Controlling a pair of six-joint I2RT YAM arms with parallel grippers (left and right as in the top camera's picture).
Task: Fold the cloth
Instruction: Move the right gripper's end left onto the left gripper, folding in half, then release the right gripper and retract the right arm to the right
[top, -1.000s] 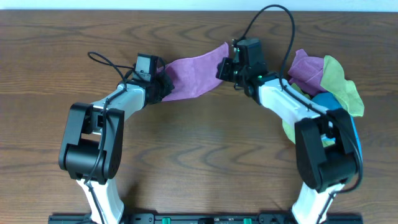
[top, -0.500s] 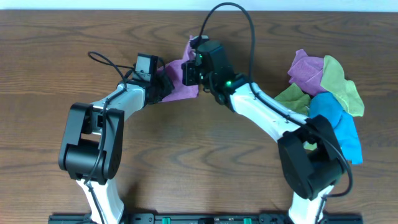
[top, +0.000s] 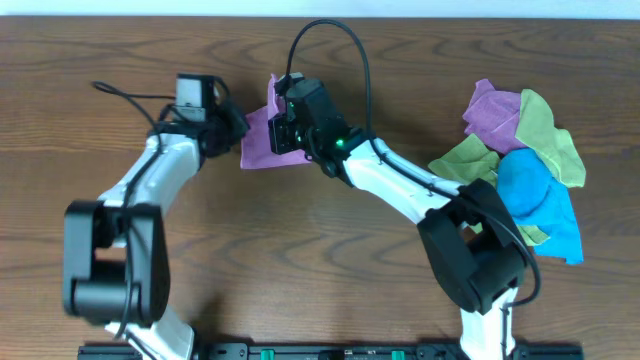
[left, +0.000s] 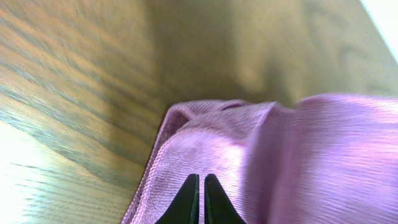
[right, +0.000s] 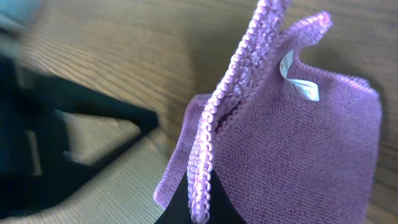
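The purple cloth (top: 258, 138) lies folded on the wooden table at the back centre. My right gripper (top: 282, 128) is shut on its stitched edge and holds that edge up over the lower layer. The right wrist view shows the edge (right: 214, 124) pinched between the fingers (right: 199, 208), with a white tag (right: 300, 84) on the cloth. My left gripper (top: 232, 128) is at the cloth's left edge. In the left wrist view its fingers (left: 199, 186) are shut, with the cloth (left: 292, 155) folded and creased behind them and nothing seen between the tips.
A pile of other cloths (top: 525, 160), purple, green and blue, lies at the right of the table next to the right arm's base. Bare wooden table (top: 300, 260) spreads in front of the cloth.
My right gripper has carried the cloth's right edge far to the left, folding it over. My left arm has drawn back to the left, and the cloth now lies bunched between the grippers.
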